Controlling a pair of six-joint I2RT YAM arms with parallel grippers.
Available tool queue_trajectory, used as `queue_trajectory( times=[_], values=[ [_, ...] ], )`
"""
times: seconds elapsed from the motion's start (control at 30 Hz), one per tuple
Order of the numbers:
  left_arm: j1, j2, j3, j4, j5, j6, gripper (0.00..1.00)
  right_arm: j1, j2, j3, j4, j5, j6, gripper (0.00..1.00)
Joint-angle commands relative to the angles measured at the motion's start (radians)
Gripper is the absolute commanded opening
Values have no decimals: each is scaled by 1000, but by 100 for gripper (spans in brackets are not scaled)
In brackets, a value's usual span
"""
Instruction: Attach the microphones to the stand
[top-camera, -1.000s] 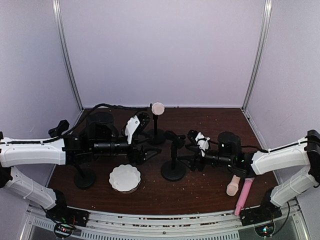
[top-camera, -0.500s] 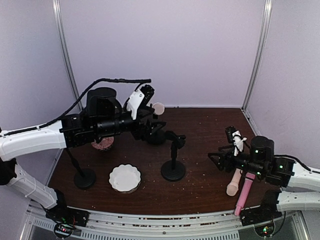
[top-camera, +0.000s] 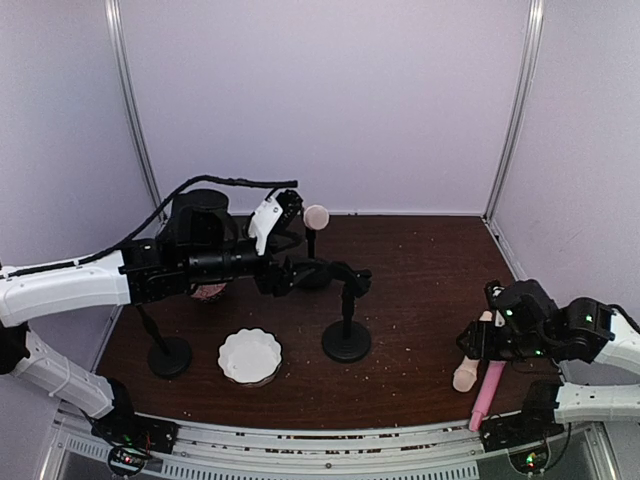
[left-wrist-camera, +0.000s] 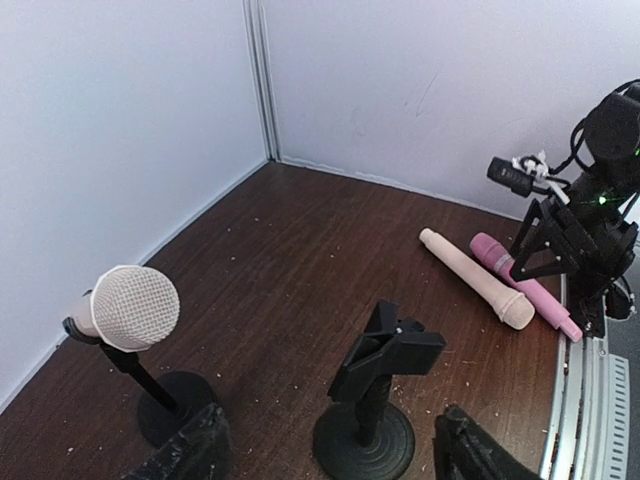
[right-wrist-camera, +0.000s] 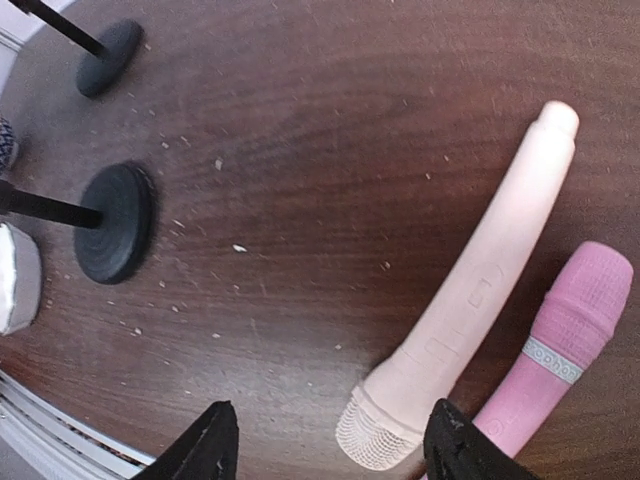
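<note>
both jaws open, three microphones (left-wrist-camera: 470, 275), three stands (left-wrist-camera: 385, 355)

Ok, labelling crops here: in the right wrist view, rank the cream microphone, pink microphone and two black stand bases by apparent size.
Cream microphone
pink microphone, partly out of frame
lower stand base
upper stand base, farther away

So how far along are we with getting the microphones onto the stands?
One looks done: the mounted cream microphone sits on the back stand. Nothing is in hand yet: the right hand hovers open over the loose cream microphone and the pink microphone, both lying on the table. Those two are left, and the middle stand has an empty clip.
</note>
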Motion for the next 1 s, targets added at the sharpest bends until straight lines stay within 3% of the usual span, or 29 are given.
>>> queue_trajectory(
  times=[0.0,0.37,0.7,0.97],
  values=[
    [6,-65,-18,22,-32,41,72,6,63,2,-113,-16,92,66],
    [6,-78,-10,5,-6,35,72,0,268,-82,40,-88,108,69],
    [6,-84,-7,-1,8,24,72,-39,424,-74,113,-78,1,69],
    [5,-84,-6,-6,3,28,72,-41,583,57,150,-37,-74,56]
  ],
)
